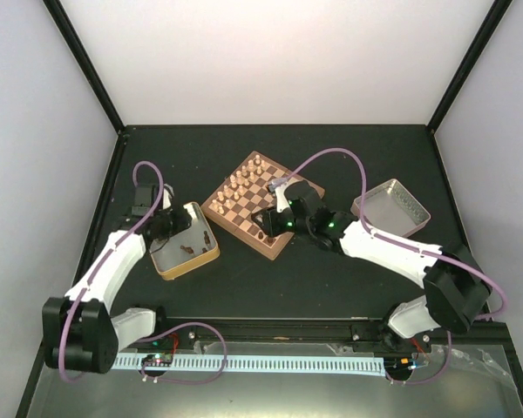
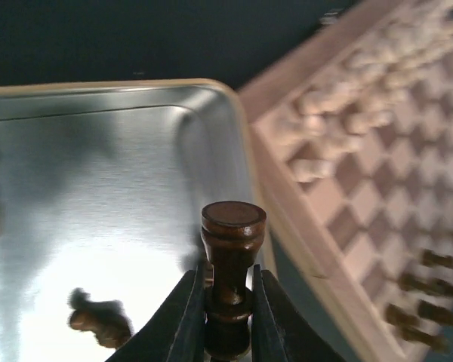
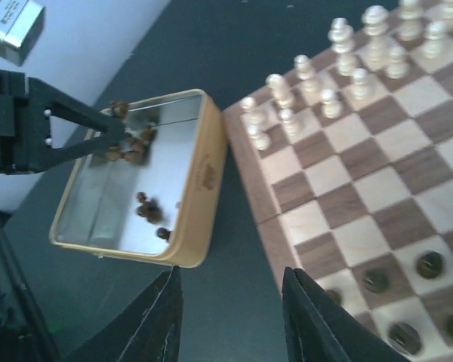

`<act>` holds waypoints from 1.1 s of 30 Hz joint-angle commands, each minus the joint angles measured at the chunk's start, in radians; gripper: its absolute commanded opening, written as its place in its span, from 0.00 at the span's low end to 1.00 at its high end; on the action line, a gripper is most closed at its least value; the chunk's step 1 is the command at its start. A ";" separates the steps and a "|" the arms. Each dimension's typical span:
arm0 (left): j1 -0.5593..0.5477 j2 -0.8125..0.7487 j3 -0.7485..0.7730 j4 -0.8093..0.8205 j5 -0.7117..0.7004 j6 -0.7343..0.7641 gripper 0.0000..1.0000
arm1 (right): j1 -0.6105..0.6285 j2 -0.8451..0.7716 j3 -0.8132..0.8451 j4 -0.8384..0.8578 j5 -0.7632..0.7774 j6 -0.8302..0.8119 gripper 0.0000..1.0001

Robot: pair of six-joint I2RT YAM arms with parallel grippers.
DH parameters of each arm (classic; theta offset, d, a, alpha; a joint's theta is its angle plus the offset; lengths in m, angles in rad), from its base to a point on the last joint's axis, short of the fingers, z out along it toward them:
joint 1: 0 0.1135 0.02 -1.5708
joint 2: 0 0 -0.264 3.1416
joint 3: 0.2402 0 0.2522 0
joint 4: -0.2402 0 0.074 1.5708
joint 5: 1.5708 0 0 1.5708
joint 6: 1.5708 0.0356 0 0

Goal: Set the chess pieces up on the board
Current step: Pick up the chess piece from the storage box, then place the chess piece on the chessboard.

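Note:
My left gripper [image 2: 226, 283] is shut on the stem of a dark brown chess piece [image 2: 232, 249], held above the metal tray [image 2: 98, 151] beside the board [image 2: 377, 166]. More dark chess pieces [image 3: 147, 207] lie in that tray. From above, the left gripper [image 1: 185, 228] hangs over the tray's far end. My right gripper [image 3: 230, 283] stands open with nothing between its fingers, at the board's [image 3: 362, 181] near corner. Several dark pieces [image 3: 429, 264] stand on the board's near rows. Pale pieces [image 3: 340, 45] fill the far rows.
The tan-rimmed tray [image 1: 211, 248] sits close against the board's [image 1: 244, 213] left side. A second metal tray [image 1: 390, 206] lies at the back right. White walls enclose the black table. The right gripper [image 1: 266, 225] hovers at the board's near corner.

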 commanded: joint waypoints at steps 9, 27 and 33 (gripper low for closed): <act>-0.080 -0.232 -0.118 0.556 0.643 -0.074 0.06 | -0.013 0.087 0.179 0.137 -0.296 0.208 0.61; -0.192 -0.231 -0.114 0.682 0.802 0.038 0.05 | -0.036 0.090 0.366 -0.147 -0.384 0.224 0.50; -0.196 -0.233 -0.100 0.660 0.792 0.047 0.06 | -0.036 0.110 0.374 -0.131 -0.470 0.249 0.36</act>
